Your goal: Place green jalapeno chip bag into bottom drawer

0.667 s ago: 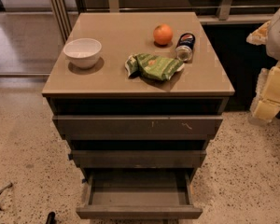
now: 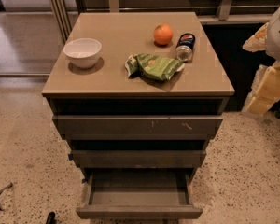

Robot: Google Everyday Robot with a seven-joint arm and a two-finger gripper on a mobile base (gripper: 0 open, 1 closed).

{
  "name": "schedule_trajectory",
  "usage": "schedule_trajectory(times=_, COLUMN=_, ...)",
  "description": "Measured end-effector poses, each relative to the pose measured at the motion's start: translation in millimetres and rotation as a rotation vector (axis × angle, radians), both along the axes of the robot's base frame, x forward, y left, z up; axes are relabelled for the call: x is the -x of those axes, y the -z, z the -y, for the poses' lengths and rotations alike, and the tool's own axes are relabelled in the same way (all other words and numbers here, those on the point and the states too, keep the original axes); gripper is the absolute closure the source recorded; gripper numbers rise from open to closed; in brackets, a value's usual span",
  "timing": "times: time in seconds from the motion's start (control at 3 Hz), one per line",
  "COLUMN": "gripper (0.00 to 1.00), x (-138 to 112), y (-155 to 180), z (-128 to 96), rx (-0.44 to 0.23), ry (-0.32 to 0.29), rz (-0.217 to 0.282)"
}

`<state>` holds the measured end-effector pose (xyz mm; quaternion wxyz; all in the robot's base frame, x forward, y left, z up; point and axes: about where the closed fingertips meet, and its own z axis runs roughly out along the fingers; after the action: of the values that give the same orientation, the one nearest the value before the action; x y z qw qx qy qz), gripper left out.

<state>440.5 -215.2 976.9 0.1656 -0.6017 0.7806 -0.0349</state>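
The green jalapeno chip bag (image 2: 155, 66) lies crumpled on the cabinet top (image 2: 112, 78), right of centre and near the front edge. The bottom drawer (image 2: 139, 193) is pulled out at the foot of the cabinet, and its grey tray is bare. My gripper (image 2: 266, 94) shows as pale yellowish and white arm parts at the right edge of the view. It is beside the cabinet, above top level, and apart from the bag.
A white bowl (image 2: 83, 52) stands at the left of the top. An orange (image 2: 163, 34) and a dark blue soda can (image 2: 185, 46) on its side lie just behind the bag. The two upper drawers (image 2: 137, 125) stick out slightly. Speckled floor surrounds the cabinet.
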Motion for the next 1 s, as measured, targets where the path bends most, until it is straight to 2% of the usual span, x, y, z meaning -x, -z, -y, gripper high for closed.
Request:
schedule_trajectory(times=0.33, gripper=0.42, x=-17.4, y=-0.8, z=-9.9, rx=-0.06, ry=0.014, rz=0.063)
schedule_trajectory(times=0.67, gripper=0.73, x=-56.3, y=2.3, z=-50.8, rx=-0.168, ry=0.009, rz=0.181)
schedule_trajectory(times=1.0, gripper=0.96, x=-73.6, y=-10.1, z=-57.9, rx=-0.195, ry=0.015, rz=0.264)
